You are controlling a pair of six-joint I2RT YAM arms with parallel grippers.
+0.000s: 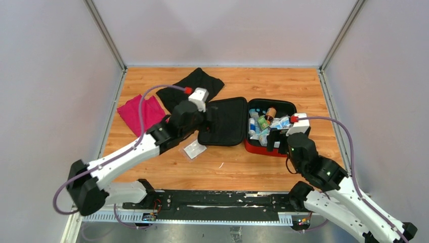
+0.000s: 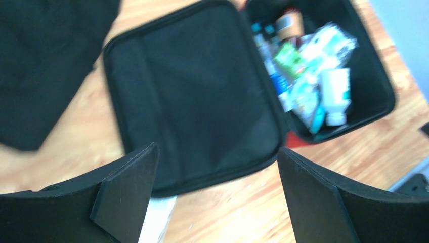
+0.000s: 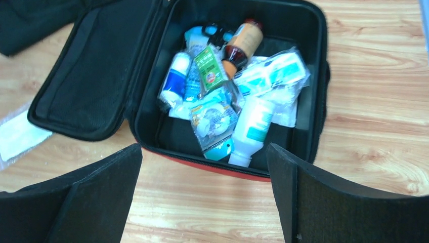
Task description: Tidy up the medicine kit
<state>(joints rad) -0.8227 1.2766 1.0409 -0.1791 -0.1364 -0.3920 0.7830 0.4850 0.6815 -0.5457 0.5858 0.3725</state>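
Labels first, and it's slim pickings: nothing on any packaging reads clearly. Through the right wrist camera there's a brown bottle (image 3: pixel 243 43) with a tan label, a white bottle (image 3: pixel 253 129) with a teal band, a blue-and-white tube (image 3: pixel 174 78) and a green-labelled pack (image 3: pixel 210 63), but the print on all of them is too small or blurred to make out. Clear wrapped packets (image 3: pixel 275 71) lie among them, their lettering just as unreadable.

The medicine kit (image 1: pixel 227 121) lies wide open in the middle of the desk (image 1: pixel 303 91), a little to the right. Its lid is folded flat to the left with the black lining facing up, and the base on the right is heaped with those supplies. A strip of red shell shows along the base's near edge.

The left tool (image 2: pixel 216 152) hovers over the lid's left part, jaws spread, nothing between them. The right tool (image 3: pixel 203 149) hangs just near of the base, also released and empty.

A clear sachet (image 1: pixel 195 150) sits on the desk just near the lid's left corner. At far left lie a black cloth (image 1: pixel 195 86) and a magenta cloth (image 1: pixel 139 112), close together and apart from the kit.
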